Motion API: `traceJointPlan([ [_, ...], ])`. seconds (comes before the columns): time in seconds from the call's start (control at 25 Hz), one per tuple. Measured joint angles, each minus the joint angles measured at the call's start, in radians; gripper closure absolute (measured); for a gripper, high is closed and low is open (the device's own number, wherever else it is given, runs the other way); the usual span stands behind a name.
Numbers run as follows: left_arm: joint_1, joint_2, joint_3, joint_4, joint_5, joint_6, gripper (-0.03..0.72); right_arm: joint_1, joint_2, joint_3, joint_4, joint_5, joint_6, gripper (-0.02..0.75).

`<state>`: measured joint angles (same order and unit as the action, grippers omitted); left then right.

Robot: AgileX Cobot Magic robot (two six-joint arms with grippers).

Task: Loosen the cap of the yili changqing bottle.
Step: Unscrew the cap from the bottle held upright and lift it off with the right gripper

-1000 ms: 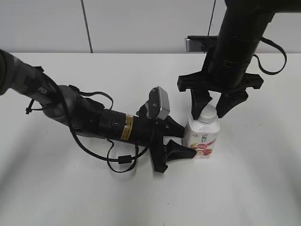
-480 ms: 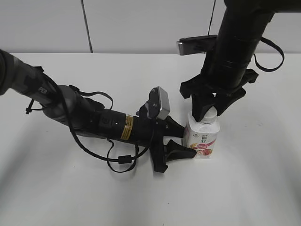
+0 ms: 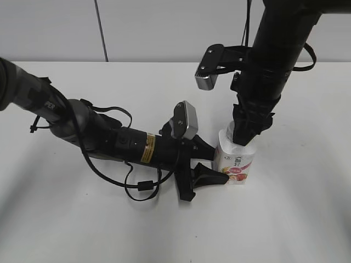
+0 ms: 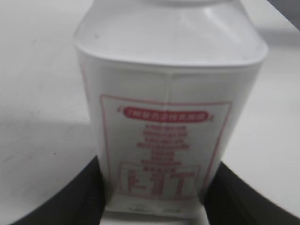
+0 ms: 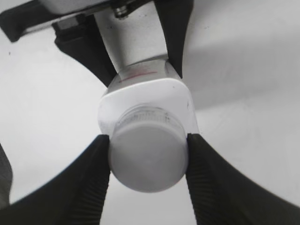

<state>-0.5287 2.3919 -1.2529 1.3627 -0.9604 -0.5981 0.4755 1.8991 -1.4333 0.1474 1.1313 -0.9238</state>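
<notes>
The yili changqing bottle (image 3: 237,164) stands upright on the white table, red-pink fruit band facing front. My left gripper (image 3: 211,161) lies low on the table and is shut on the bottle's body; the left wrist view shows the bottle's printed back (image 4: 166,136) between both fingers. My right gripper (image 3: 244,134) comes down from above and is shut on the white cap (image 5: 147,157); its two ribbed fingers press the cap's sides. In the exterior view the cap is hidden by the fingers. The bottle's shoulders (image 5: 145,96) show below the cap.
The left arm with its cable loop (image 3: 142,189) lies across the table's left half. The right arm's wrist camera (image 3: 208,68) sticks out to the left above the bottle. A wall panel seam (image 3: 100,30) runs behind the table.
My right gripper has closed from open onto the cap and turned about its vertical axis, its wrist camera swinging round to the left. The left gripper and bottle have stayed put.
</notes>
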Motion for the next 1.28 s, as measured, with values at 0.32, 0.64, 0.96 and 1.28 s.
traceJointPlan([
  [0.32, 0.0, 0.0, 0.0, 0.0, 0.0, 0.0, 0.305, 0.0, -0.002, 0.0, -0.001, -0.002, -0.238, 0.343],
  [0.64, 0.0, 0.0, 0.0, 0.0, 0.0, 0.0, 0.305, 0.0, -0.002, 0.0, 0.002, -0.002, -0.222, 0.335],
  [0.96, 0.0, 0.0, 0.0, 0.0, 0.0, 0.0, 0.305, 0.0, -0.002, -0.001, 0.0, -0.002, -0.175, 0.234],
  [1.28, 0.0, 0.0, 0.0, 0.0, 0.0, 0.0, 0.305, 0.0, -0.047, -0.085, -0.001, 0.047, -0.027, 0.233],
])
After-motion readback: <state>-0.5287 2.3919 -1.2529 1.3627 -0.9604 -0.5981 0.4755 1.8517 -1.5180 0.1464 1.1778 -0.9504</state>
